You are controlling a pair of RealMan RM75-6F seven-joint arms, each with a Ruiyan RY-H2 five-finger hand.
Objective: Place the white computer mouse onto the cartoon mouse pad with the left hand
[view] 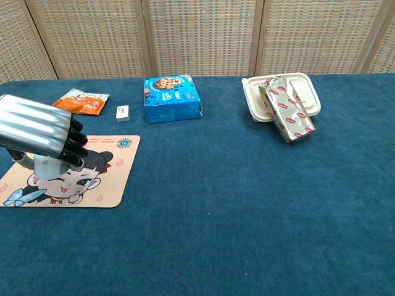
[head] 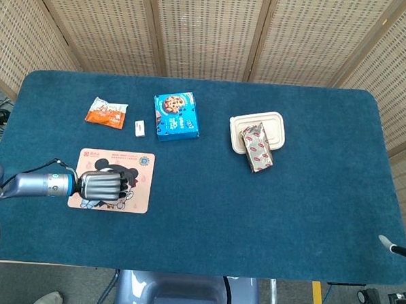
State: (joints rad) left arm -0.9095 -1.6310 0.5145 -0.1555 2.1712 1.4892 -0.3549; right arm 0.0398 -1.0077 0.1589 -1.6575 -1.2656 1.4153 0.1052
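Note:
My left hand [head: 103, 185] is over the cartoon mouse pad [head: 139, 170], with its fingers curled down around the white computer mouse [view: 47, 165]. In the chest view the mouse's white body shows under the left hand [view: 38, 130], above the cartoon face on the pad [view: 114, 179]. I cannot tell whether the mouse touches the pad. In the head view the hand hides the mouse. Two pale-tipped fingers of my right hand [head: 391, 243] show at the table's right edge, spread apart.
Behind the pad lie an orange snack packet [head: 106, 111], a small white eraser-like block [head: 139, 127] and a blue cookie box [head: 175, 115]. A beige tray [head: 276, 124] with a red-patterned silver pack [head: 257, 147] leaning on it stands at the back right.

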